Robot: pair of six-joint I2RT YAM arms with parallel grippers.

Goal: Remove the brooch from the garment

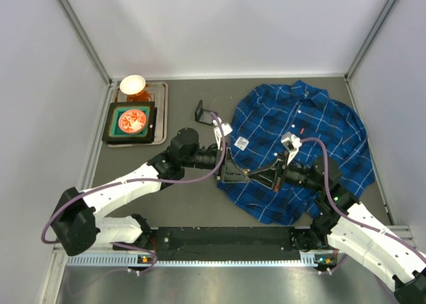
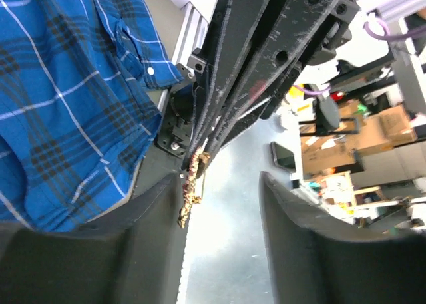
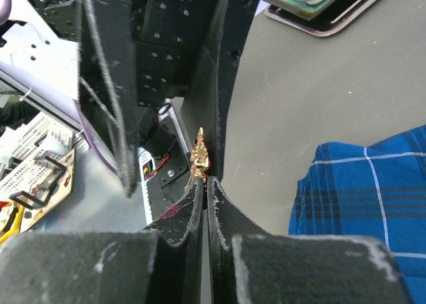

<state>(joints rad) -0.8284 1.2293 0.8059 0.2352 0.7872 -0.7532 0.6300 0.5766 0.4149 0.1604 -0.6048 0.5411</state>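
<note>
At the right hand's [image 3: 205, 181] tips sits the brooch [image 3: 199, 159].

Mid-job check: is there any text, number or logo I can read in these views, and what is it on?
Nothing is legible in any view.
White label on the garment: dark print, too small to read.
Cardboard boxes in the left wrist view's background: any marks are blurred.
Brooch held by the right fingers: no lettering visible.
</note>
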